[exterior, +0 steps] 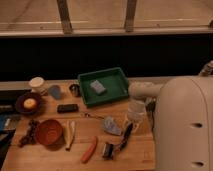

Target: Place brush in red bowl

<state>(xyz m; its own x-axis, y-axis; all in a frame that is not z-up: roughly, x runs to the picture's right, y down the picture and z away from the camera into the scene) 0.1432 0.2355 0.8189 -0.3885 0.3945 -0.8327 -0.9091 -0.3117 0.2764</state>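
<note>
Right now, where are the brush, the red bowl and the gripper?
brush (120,140): camera view, middle of its black handle.
red bowl (48,122): camera view, far rim.
gripper (133,120): camera view, its shut tip, beside the brush's handle end.
</note>
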